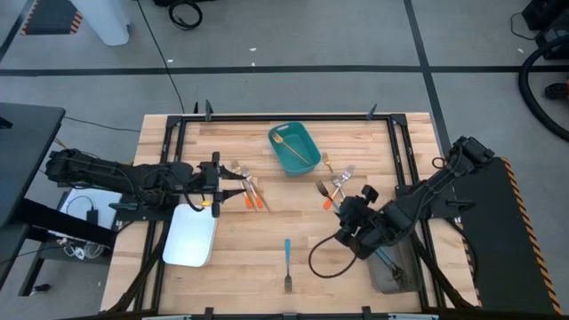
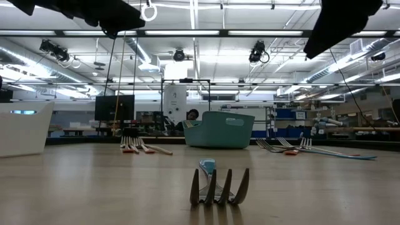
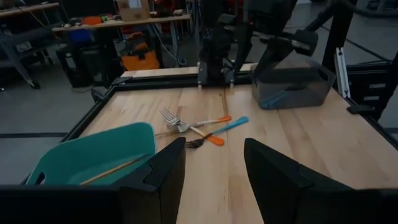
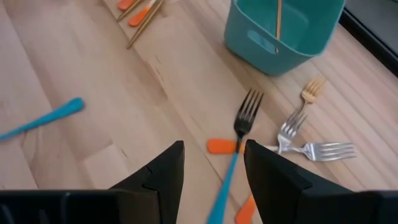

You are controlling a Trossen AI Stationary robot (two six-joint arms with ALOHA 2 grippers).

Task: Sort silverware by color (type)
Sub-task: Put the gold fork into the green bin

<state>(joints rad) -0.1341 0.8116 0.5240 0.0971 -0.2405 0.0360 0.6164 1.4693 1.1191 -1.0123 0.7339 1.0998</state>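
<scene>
The middle of the table lies bare but for 1 blue fork near the front edge. The teal bin blocks the back centre. Fork clusters flank it: 1 by the left gripper, another by the right gripper. White tray and grey tray fill the front sides.

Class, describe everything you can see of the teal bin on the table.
The teal bin is a small, rounded-cornered rectangular tub that looks like plastic, with a handle slot in its end wall. It stands upright and open-topped on the wooden table, near the far edge at mid-width, turned at a slant. One gold utensil lies inside it. Forks lie nearby; none visibly touches it.
</scene>
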